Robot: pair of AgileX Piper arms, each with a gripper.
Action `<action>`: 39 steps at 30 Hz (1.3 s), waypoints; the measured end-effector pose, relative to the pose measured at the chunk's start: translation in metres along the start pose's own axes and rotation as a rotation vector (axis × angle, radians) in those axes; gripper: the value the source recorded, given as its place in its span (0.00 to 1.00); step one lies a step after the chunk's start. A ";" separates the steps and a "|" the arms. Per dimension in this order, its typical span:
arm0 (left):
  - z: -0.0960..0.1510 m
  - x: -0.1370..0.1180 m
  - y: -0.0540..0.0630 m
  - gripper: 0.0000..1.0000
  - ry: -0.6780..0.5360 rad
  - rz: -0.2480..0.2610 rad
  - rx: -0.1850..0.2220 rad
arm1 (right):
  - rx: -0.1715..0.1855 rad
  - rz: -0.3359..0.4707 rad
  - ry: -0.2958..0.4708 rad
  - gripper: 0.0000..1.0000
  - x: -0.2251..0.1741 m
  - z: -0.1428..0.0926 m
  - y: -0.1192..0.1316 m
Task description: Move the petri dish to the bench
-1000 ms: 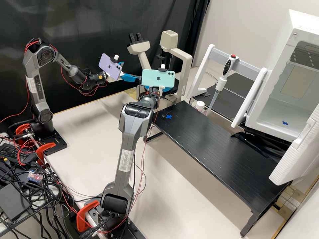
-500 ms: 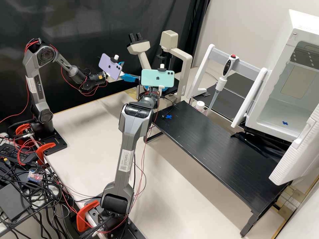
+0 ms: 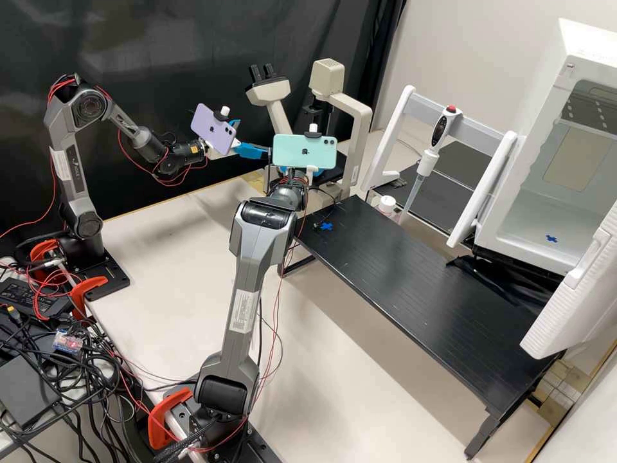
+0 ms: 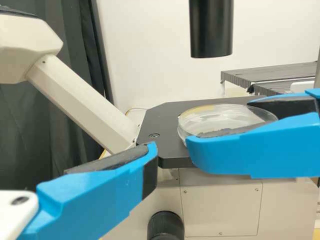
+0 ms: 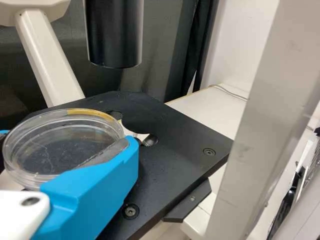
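Current step, in my judgement: grasp. My right claw (image 4: 222,125) pinches the clear, round petri dish (image 5: 60,145) at the black microscope stage (image 5: 175,135); my left claw (image 3: 252,137) is spread. Next: lift level, transfer to black bench (image 3: 418,283).

2 pincers (image 3: 250,151) | 1 dish (image 5: 55,145) | 2 phones (image 3: 305,152) | 1 microscope (image 3: 326,78) | 1 pipette (image 3: 439,134)

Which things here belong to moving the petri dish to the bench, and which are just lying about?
Likely in the job:
petri dish
right gripper, around it
microscope stage beneath
black bench, the goal

Just lying about:
hanging pipette
white-lidded bottle
tangled cables
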 end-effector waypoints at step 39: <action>0.000 0.000 0.000 1.00 0.000 0.000 0.000 | -0.113 0.168 -0.028 0.00 -0.204 0.044 -0.005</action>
